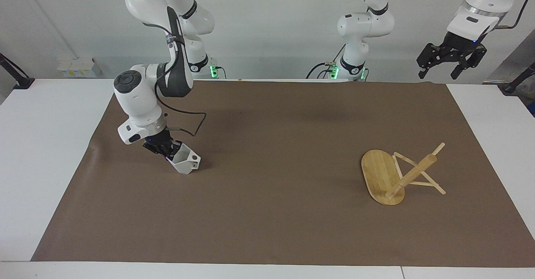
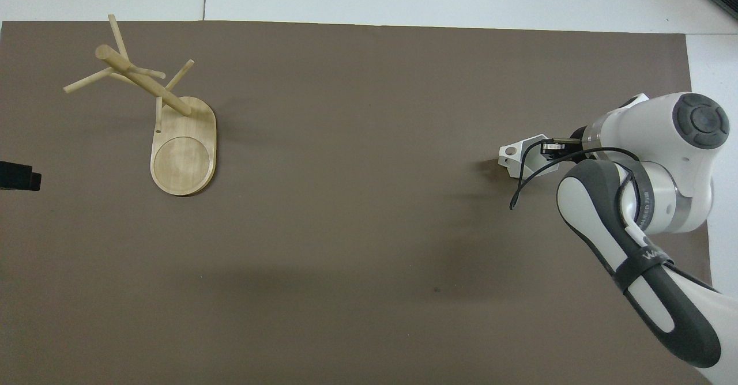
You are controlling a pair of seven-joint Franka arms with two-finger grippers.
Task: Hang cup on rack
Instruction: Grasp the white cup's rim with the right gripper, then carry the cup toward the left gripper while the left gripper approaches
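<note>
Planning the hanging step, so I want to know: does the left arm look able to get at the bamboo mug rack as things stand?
Probably yes. The left gripper hangs open, high over its own end of the table, holding nothing. The light bamboo mug rack stands upright on the brown mat at that end, with nothing between them.

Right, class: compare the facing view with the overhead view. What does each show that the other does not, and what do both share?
Facing view only: the left gripper waiting in the air, open, off the mat's corner at its own end; both arm bases; the wall.

Overhead view only: the round recess in the rack's base; the hole through the cup's handle, seen end-on.

Both: the right gripper at the cup on the brown mat, and the rack toward the left arm's end.
</note>
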